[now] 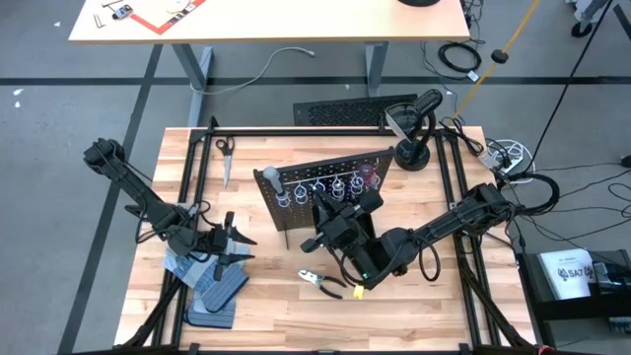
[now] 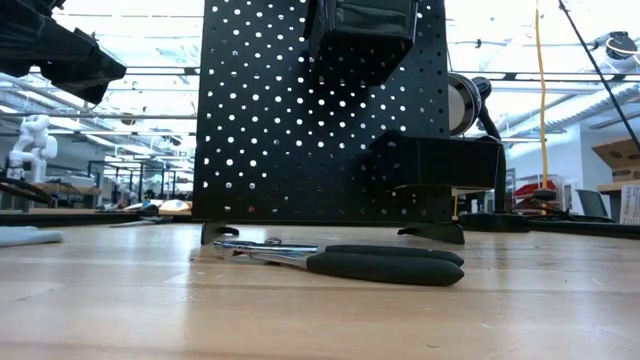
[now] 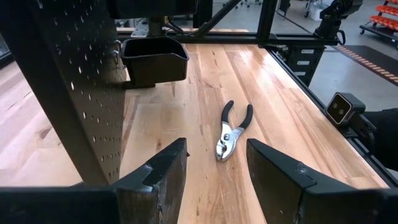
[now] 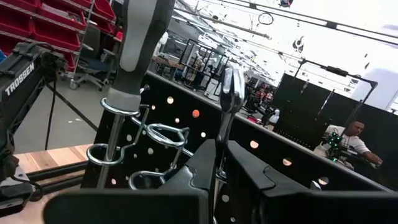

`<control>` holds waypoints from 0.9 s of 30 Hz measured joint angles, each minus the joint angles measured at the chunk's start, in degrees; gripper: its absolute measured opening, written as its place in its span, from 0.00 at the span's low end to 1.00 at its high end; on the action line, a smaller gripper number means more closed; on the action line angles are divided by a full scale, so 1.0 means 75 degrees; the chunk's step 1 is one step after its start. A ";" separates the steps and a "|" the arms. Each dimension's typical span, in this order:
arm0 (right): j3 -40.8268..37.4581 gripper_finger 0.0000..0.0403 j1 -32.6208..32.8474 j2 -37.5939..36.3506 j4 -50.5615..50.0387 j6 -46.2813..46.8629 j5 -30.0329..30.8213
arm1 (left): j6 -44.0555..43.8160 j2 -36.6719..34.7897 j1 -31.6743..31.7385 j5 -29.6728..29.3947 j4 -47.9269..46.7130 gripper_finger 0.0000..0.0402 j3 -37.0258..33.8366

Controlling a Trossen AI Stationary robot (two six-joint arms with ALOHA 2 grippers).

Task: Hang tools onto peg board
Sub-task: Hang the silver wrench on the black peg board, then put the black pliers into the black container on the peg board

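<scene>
You had the peg board (image 1: 330,182) standing upright near the middle of the bench (image 1: 296,325), toward its far edge, its long axis running across the bench at a slight slant. Its row of silver rings (image 4: 118,109) carried a grey-handled screwdriver (image 4: 138,37), handle up and shaft down through a ring. The black bin (image 3: 154,57) hung on the board's face (what lay inside could not be seen). A silver wrench (image 4: 229,93) stood upright at the rings, its long axis vertical, with the right gripper (image 4: 219,163) right at the board and its fingers closed narrowly around the wrench's shank.

The pliers (image 1: 320,283) lay flat on the bench in front of the board, toward the near edge; in the left wrist view their jaws pointed toward that camera and the handles toward the bench's far side.

Your left gripper (image 3: 214,171) hovered near the bench's left edge above the blue-grey gloves (image 1: 212,286), its fingers apart and holding nothing.
</scene>
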 joint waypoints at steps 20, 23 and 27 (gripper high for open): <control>0.0012 0.19 0.0023 -0.0023 0.0178 0.0003 0.0263 | -0.0001 -0.0002 -0.0002 0.0000 0.0001 0.44 0.0000; 0.0012 0.28 0.0023 -0.0026 0.0241 -0.0028 0.0271 | -0.0001 0.0000 0.0000 0.0000 0.0003 0.44 0.0000; 0.0087 0.39 0.0063 -0.0023 0.0204 -0.0246 -0.0099 | 0.0002 0.0000 0.0000 0.0000 0.0001 0.44 0.0000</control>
